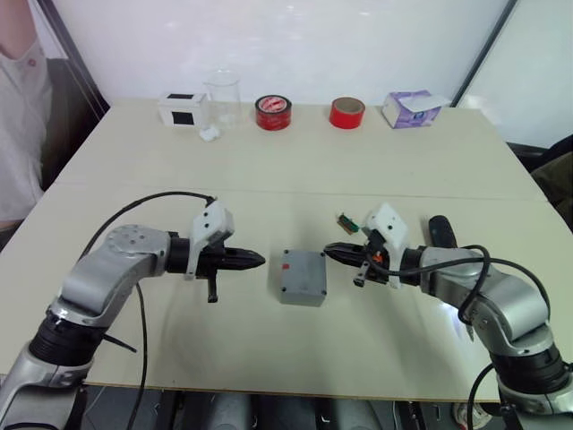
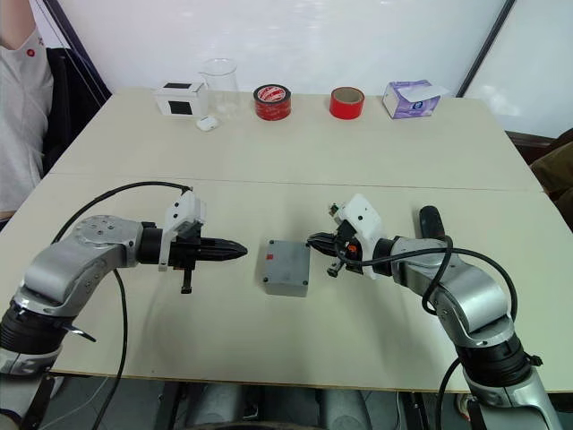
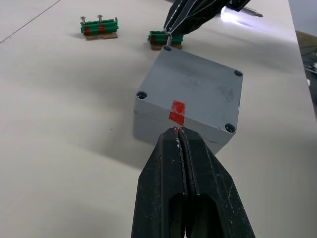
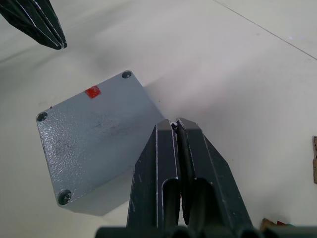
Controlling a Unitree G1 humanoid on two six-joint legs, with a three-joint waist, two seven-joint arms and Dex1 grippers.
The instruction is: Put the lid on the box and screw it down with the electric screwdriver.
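The box [image 1: 302, 277] is sitting in the middle of the bench [image 1: 286, 170] with the lid [image 3: 190, 94] already lying on top of it, red mark facing my left arm. My left jaws [image 1: 258, 261] are hovering just beside its left edge, pressed together and holding nothing, while my right jaws [image 1: 331, 252] are hovering just beside its right edge, closed on a small screw. The electric screwdriver [image 1: 440, 231] is lying on the bench behind my right forearm.
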